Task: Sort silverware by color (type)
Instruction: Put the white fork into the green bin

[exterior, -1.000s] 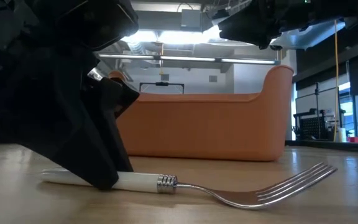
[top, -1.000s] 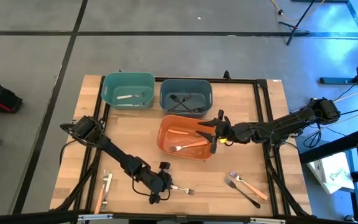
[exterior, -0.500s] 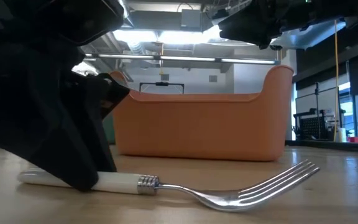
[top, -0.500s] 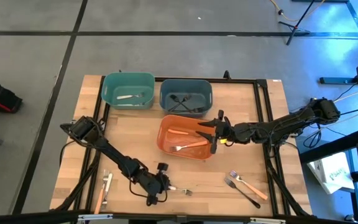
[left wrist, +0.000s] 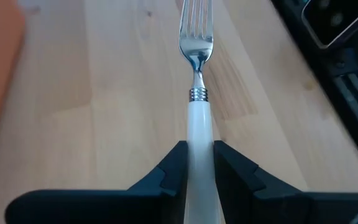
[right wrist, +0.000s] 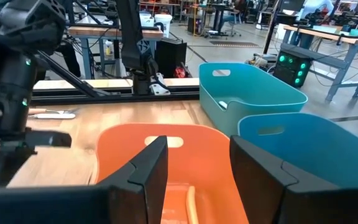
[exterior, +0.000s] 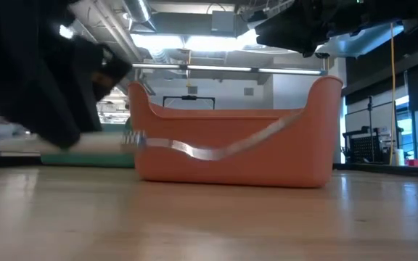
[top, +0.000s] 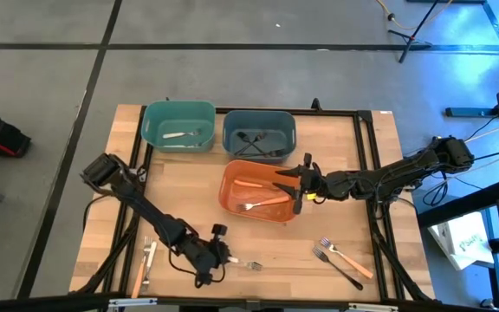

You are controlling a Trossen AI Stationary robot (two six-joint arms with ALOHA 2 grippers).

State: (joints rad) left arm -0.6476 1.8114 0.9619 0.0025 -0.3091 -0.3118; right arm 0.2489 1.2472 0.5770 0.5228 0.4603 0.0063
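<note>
White-handled fork [top: 248, 263] sits in the left gripper [top: 219, 260] near the bench's [top: 189, 186] front edge from above, presumably headed for the teal bin [top: 178, 124] where another pale one lies. Low down, the fork [exterior: 194, 148] hangs clear of the wood. Left wrist: fingers [left wrist: 169, 176] pinch the handle [left wrist: 199, 155], tines forward. Right wrist: that gripper [right wrist: 194, 171] hovers over the orange bin [right wrist: 160, 146], fingers [right wrist: 145, 171] spread, holding nothing.

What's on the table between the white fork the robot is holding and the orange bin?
Nothing: bare wood lies between the fork and the orange bin, seen in the high view.
</note>
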